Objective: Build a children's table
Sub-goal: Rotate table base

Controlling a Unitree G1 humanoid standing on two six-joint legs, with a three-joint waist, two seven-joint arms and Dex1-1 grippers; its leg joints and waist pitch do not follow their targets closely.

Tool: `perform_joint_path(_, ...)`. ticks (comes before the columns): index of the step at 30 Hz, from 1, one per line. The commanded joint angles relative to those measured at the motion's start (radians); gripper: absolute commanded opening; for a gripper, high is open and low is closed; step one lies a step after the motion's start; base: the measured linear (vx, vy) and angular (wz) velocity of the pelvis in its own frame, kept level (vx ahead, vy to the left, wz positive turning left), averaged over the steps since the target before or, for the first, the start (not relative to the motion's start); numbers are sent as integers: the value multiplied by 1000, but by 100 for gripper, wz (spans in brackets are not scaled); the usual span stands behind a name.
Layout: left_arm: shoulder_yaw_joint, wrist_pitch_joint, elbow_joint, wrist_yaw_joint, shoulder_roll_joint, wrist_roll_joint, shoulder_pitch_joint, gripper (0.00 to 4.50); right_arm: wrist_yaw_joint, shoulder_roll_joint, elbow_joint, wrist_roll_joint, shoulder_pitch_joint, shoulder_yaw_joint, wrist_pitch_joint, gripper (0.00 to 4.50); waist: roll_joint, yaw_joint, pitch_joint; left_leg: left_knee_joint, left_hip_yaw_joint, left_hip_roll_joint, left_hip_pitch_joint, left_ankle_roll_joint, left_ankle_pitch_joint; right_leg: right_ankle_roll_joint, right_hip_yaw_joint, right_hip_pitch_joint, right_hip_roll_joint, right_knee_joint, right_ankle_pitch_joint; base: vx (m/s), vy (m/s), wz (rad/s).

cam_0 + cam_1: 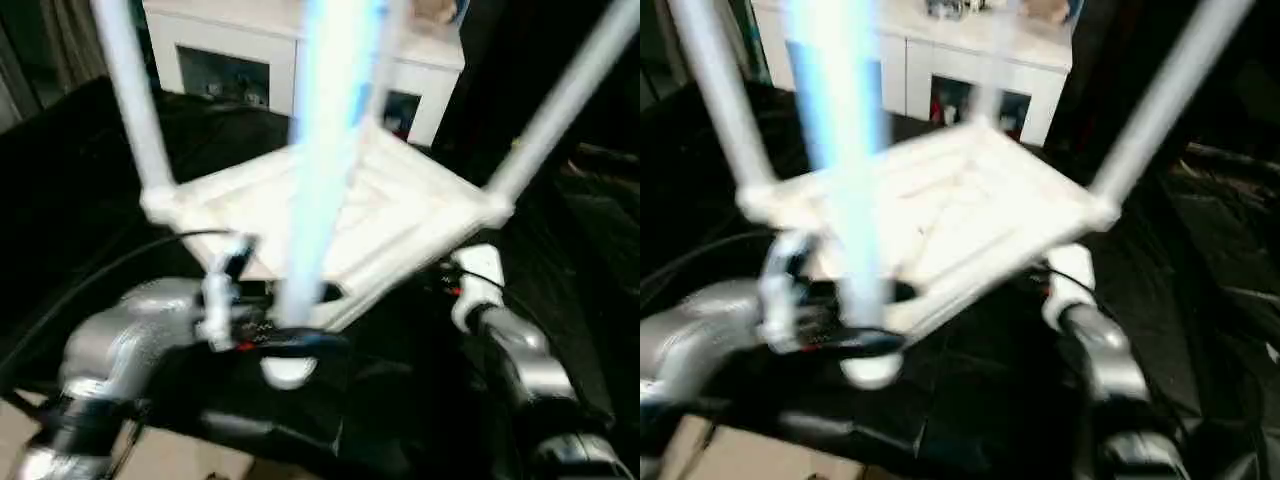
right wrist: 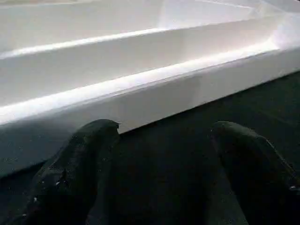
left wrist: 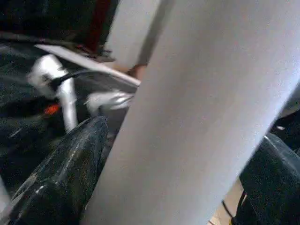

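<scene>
The tabletop [image 1: 400, 215] lies underside up on black cloth [image 1: 90, 200], at center, legs [image 1: 135, 100] rising at 10 and 2 o'clock. Left wrist view: the left fingers [image 3: 70, 173] hold a leg [image 3: 197, 117]. Right wrist view: the right fingers [image 2: 79, 173] stand wide and empty beside the tabletop edge.

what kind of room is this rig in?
Probably a furnished home-style room or a mock-up of one. A white cabinet with glass doors stands behind, the tabletop lies upside down on a black-draped surface, and a light floor shows below it.
</scene>
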Motion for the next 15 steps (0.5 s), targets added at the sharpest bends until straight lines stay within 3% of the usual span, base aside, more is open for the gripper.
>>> perform_joint_path(1,-49,-9,10,-2,-28,13,-31,445,59,15,13,-2,-29,43,-13,387,4,9,-66,-67,13,1,13,15,-193,-211,12,48,-14,-53,-73,0,0,0)
perform_joint_path(3,-72,-29,31,0,-61,30,-54,445,83,20,17,-2,-34,56,-9,387,3,12,-65,-67,13,1,12,32,-174,-225,12,50,-14,-51,-39,0,0,0)
perform_joint_path(6,-113,-76,84,20,-110,80,-92,445,101,24,39,-21,-44,61,-20,387,3,14,-64,-68,11,4,13,32,-191,-231,10,50,-16,-55,-71,0,0,0)
perform_joint_path(8,-147,-195,188,114,-170,199,-135,445,86,21,55,-33,-49,59,-36,387,2,16,-62,-70,11,5,14,26,-216,-214,11,49,-17,-65,-111,0,0,0)
perform_joint_path(10,-150,-235,231,157,-187,238,-151,445,71,18,63,-37,-52,54,-41,387,1,17,-64,-69,10,4,15,19,-225,-204,11,50,-18,-66,-125,0,0,0)
perform_joint_path(11,-160,-341,326,255,-204,329,-188,445,36,7,80,-40,-57,38,-54,387,1,17,-64,-71,8,3,11,21,-228,-193,11,52,-18,-70,-138,0,0,0)
perform_joint_path(12,-165,-356,349,273,-202,349,-198,445,26,2,83,-39,-58,31,-56,387,1,20,-67,-69,9,5,16,16,-233,-192,11,50,-20,-68,-144,0,0,0)
perform_joint_path(15,-189,-443,418,347,-188,439,-224,445,-10,-24,91,-37,-57,5,-67,387,-4,17,-65,-69,7,3,11,16,-241,-179,9,51,-20,-69,-171,0,0,0)
